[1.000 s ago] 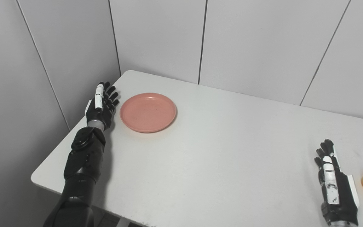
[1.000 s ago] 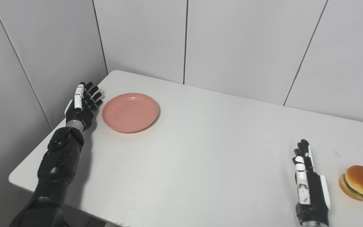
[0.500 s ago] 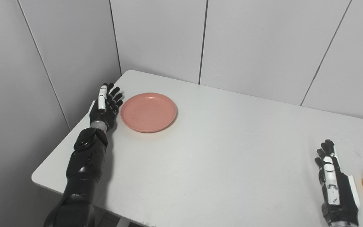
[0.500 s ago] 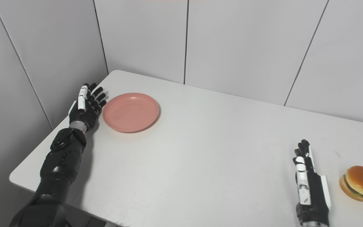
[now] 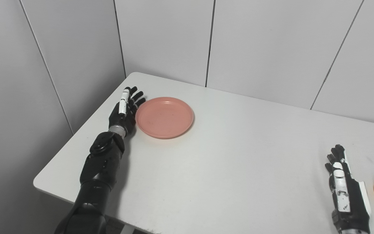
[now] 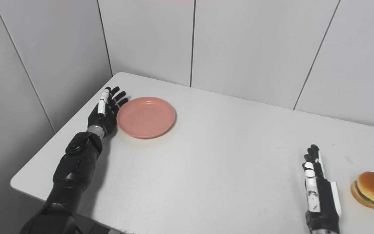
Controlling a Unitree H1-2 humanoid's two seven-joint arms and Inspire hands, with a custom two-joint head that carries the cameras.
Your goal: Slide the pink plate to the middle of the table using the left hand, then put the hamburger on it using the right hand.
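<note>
Left hand pushing the plate; the burger waits at the right edge

Nearest, the black-and-white right hand [image 6: 320, 195] rests flat, fingers extended, holding nothing, just beside the toy hamburger with tan bun [image 6: 371, 189]. Farther, the black left hand [image 5: 124, 110], fingers spread, touches the round pink plastic plate [image 5: 165, 117]; it could slip off the rim or spin it. The white table [image 5: 226, 162] ahead looks unobstructed.

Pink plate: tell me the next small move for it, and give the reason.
Probably keep pushing the pink plate rightward with the left hand. That hand is open, set against the plate's left rim, and the plate sits near the table's far left corner, well short of the middle. The right hand waits open beside the hamburger, not touching it.
</note>
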